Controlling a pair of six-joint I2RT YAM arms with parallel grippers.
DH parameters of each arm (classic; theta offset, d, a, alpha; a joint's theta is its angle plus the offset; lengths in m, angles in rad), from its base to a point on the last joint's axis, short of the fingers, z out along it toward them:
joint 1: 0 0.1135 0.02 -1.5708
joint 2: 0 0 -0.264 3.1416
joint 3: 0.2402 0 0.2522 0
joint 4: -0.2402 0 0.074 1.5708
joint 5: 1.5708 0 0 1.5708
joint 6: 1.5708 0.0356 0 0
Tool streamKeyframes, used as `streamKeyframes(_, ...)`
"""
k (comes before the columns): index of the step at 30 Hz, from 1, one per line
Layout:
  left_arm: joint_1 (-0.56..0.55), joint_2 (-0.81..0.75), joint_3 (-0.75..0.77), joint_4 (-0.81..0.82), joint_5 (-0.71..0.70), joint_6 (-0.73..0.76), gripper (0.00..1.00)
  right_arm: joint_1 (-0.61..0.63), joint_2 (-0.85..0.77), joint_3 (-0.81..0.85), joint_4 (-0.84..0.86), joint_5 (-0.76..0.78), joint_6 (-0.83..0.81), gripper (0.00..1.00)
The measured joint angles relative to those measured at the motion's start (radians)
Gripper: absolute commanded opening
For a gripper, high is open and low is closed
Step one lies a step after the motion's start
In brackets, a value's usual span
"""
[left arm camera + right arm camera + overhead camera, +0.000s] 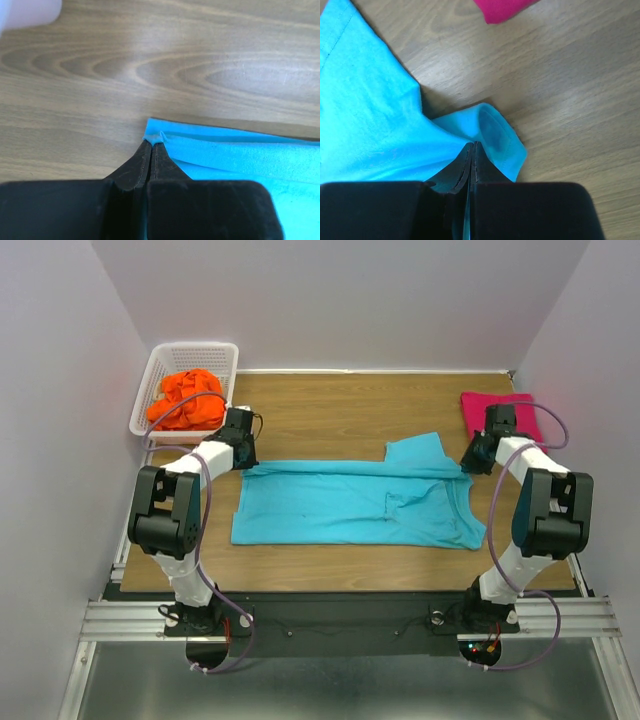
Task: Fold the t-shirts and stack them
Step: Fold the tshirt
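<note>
The blue shirt (350,505) lies flat across the middle of the table (340,410), folded lengthwise. The left gripper (152,144) pinches its far left corner, and the right gripper (473,146) pinches its far right corner. The pink shirt (478,408) sits folded at the far right, and the orange shirt (187,400) is bunched in the basket (195,348) at the far left.

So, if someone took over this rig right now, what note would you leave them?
Grippers: the left gripper is shut on the far left corner of the turquoise shirt; the right gripper is shut on its far right edge, by the sleeve.
Things: turquoise shirt spread mid-table, partly folded lengthwise; pink shirt far right, seemingly folded; orange shirt crumpled in the white basket, far left.
Done: pink, apparently.
Left: finish turquoise, fold orange, stack all three.
</note>
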Motion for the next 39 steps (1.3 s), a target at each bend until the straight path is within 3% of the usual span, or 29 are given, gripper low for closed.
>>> streamKeyframes(6,-0.010,-0.017,-0.053,0.012,-0.003,-0.023,0.03,0.000,-0.003,-0.031,0.005,0.013,0.030,0.01)
streamKeyframes(12,-0.024,-0.086,-0.136,0.035,-0.007,-0.051,0.16,0.000,-0.043,-0.066,0.006,0.018,0.046,0.01)
streamKeyframes(17,-0.031,-0.140,-0.169,0.060,-0.017,-0.069,0.53,0.000,-0.072,-0.071,0.011,0.018,0.048,0.09)
streamKeyframes(19,-0.031,-0.157,-0.181,0.064,-0.022,-0.072,0.70,0.000,-0.088,-0.084,0.012,0.021,0.048,0.17)
streamKeyframes(20,-0.031,-0.167,-0.189,0.065,-0.023,-0.069,0.74,0.000,-0.096,-0.092,0.013,0.022,0.047,0.25)
streamKeyframes(24,-0.040,-0.230,-0.225,0.063,-0.026,-0.072,0.89,-0.001,-0.147,-0.113,0.009,0.021,0.037,0.39)
streamKeyframes(32,-0.090,-0.338,-0.230,0.074,-0.013,-0.072,0.89,0.001,-0.198,-0.083,0.008,-0.031,-0.027,0.41)
streamKeyframes(39,-0.245,-0.163,-0.002,0.076,0.017,-0.067,0.89,0.042,-0.002,0.082,0.050,-0.113,-0.083,0.41)
